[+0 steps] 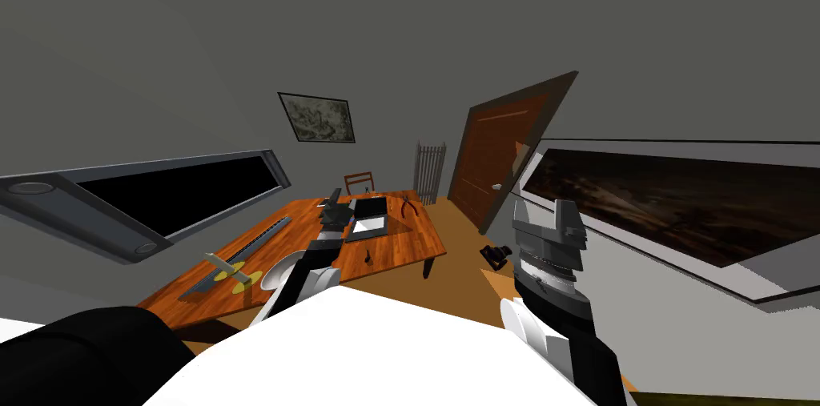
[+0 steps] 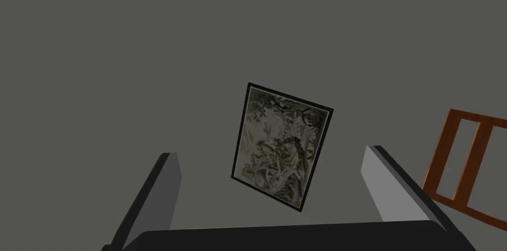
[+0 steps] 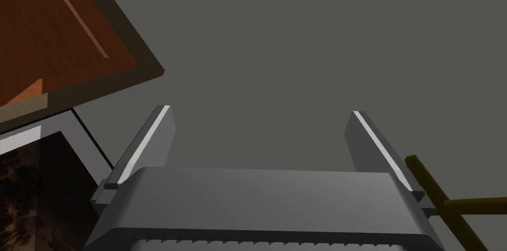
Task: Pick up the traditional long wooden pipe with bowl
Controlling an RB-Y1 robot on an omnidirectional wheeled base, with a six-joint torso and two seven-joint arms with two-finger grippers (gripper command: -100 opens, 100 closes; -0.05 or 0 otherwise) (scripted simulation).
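Observation:
A small dark thing with a thin stem and a bulb at one end, which looks like the pipe (image 1: 367, 255), lies on the orange-brown wooden table (image 1: 400, 253) near its right front edge. My left gripper (image 1: 333, 207) hangs over the table's middle, beyond the pipe and slightly left of it. In the left wrist view the left gripper (image 2: 270, 164) is open, holds nothing and faces a wall. My right gripper (image 1: 543, 215) is raised off the table's right side, beside a dark framed picture. In the right wrist view the right gripper (image 3: 260, 124) is also open and holds nothing.
The table also holds an open laptop with a black screen, a red-brown plier-like tool (image 1: 410, 207), a long grey bar (image 1: 240, 253), a yellow toy plane (image 1: 232, 273) and a white bowl (image 1: 280, 271). A chair (image 1: 359, 180) stands behind the table; a black camera (image 1: 496, 254) lies on the floor near the door (image 1: 500, 157).

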